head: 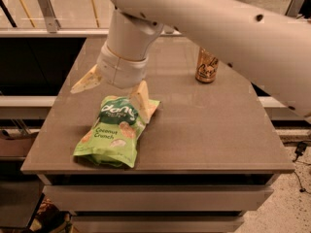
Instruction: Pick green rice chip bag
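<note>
The green rice chip bag [114, 132] lies flat near the front left of the grey table [209, 125]. It is light green with a dark green round logo and "Coconut Crunch" lettering. My gripper [112, 91] hangs from the big white arm just above the bag's far end. It is open, with two beige fingers spread wide. One finger [141, 100] sits over the bag's top right corner; the other points out to the left, past the bag. Nothing is held.
A brown drink can [206, 65] stands upright at the back right of the table. The white arm crosses the upper right of the view. A railing and glass panels run behind the table. An orange thing seen earlier is hidden behind the arm.
</note>
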`<state>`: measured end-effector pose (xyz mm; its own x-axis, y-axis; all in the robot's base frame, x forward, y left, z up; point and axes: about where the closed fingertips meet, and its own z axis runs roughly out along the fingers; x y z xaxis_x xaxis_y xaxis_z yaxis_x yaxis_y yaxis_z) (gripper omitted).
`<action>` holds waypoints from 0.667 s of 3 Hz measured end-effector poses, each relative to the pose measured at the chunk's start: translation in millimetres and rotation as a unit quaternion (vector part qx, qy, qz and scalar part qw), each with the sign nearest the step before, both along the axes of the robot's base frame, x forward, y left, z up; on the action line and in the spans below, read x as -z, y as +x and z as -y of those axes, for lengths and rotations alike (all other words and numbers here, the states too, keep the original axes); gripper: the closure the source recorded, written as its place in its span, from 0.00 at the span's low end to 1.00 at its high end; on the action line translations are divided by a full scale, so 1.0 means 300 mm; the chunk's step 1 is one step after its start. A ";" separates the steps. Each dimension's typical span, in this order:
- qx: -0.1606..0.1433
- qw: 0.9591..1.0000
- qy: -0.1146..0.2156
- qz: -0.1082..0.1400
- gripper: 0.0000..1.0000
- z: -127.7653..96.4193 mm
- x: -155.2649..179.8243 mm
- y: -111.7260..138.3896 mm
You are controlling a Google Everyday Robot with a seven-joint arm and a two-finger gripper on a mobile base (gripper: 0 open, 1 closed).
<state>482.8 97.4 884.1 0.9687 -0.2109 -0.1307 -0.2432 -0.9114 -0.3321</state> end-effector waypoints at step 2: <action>0.010 0.999 0.026 -0.025 0.00 -0.019 0.134 -0.046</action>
